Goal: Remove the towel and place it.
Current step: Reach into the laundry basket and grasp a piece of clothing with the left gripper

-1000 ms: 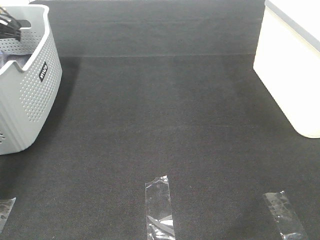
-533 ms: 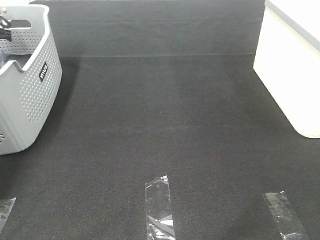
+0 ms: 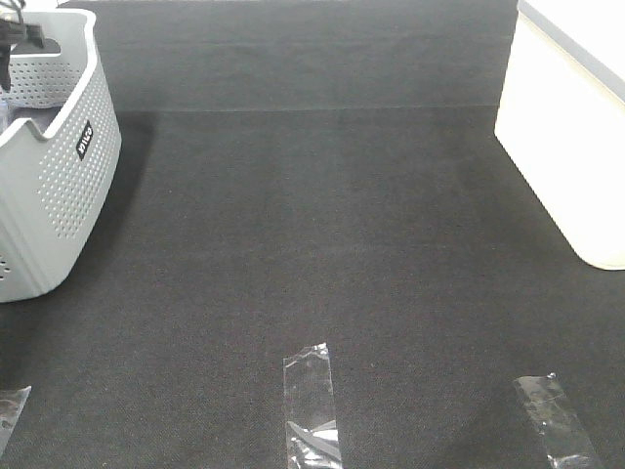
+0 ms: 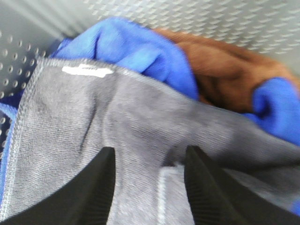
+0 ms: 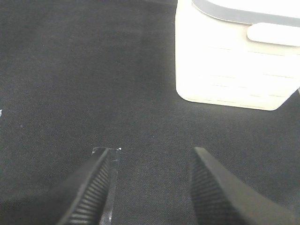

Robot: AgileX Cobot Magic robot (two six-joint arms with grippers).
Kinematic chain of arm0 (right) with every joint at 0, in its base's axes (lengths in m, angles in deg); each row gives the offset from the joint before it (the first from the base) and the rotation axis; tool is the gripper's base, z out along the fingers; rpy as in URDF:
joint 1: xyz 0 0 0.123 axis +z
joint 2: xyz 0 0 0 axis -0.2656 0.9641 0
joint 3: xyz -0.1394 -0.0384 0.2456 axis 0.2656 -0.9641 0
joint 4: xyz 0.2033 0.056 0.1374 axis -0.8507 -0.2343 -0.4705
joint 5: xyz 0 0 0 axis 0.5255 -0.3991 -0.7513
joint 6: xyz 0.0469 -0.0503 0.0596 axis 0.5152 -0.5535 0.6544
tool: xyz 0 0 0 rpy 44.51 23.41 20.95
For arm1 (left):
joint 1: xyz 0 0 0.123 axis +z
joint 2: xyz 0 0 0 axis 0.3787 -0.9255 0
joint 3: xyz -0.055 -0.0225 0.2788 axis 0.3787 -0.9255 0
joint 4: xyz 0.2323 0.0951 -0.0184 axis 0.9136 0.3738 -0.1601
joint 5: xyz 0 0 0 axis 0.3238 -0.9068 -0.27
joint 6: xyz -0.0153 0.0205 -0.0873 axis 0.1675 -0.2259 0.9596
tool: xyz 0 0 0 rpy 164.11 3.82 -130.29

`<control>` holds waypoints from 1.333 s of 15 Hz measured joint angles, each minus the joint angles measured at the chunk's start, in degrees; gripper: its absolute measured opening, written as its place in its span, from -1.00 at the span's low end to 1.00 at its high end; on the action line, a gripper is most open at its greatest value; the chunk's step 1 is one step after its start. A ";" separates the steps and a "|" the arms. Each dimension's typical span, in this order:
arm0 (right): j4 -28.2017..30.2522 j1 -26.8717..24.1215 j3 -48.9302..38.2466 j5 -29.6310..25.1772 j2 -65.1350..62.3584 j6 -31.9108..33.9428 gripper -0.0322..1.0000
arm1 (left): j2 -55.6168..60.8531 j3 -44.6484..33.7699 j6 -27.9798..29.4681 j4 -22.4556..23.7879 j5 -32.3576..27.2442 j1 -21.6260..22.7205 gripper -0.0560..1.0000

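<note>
In the left wrist view the grey-lavender towel (image 4: 108, 117) with a hemmed edge and a small white label lies inside the perforated grey basket (image 4: 225, 18). My left gripper (image 4: 150, 149) is open, with its two dark fingers right over the towel and grey fabric showing between them. I cannot tell if they touch it. In the high view the basket (image 3: 59, 176) stands at the far left and its wall hides part of the towel. Only a bit of my left arm (image 3: 15, 34) shows there. My right gripper (image 5: 152, 151) is open and empty above the black mat.
A bright blue cloth (image 4: 140, 47) and a brown cloth (image 4: 225, 70) lie behind the towel in the basket. A white lidded bin (image 3: 566, 147) stands at the right edge and also shows in the right wrist view (image 5: 234, 61). Clear tape strips (image 3: 311, 401) (image 3: 552, 420) lie on the mat's near side.
The visible part of my left arm over the basket has shifted toward the far left corner of the high view. Nothing else has moved.
</note>
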 joint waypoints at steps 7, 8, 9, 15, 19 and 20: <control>0.29 0.00 0.00 0.00 0.00 0.00 0.03 | 0.63 0.00 -27.33 -12.03 0.00 -1.20 -0.03; 0.29 0.00 0.00 0.00 0.00 0.00 0.03 | 0.63 0.00 -27.16 -9.85 0.00 -1.32 -0.03; 0.29 0.00 0.00 0.00 0.00 0.00 0.03 | 0.63 0.00 -25.61 -7.68 0.00 -1.32 -0.03; 2.41 0.00 0.00 0.00 0.00 0.00 0.03 | 0.63 0.00 -14.27 -1.89 0.00 -1.26 0.14; 3.21 0.00 0.00 0.00 0.00 0.00 0.03 | 0.63 0.00 -9.17 -1.83 0.00 -1.26 0.14; 3.21 0.00 0.00 0.00 0.00 0.00 0.03 | 0.63 0.00 -9.17 -1.83 0.00 -1.26 0.14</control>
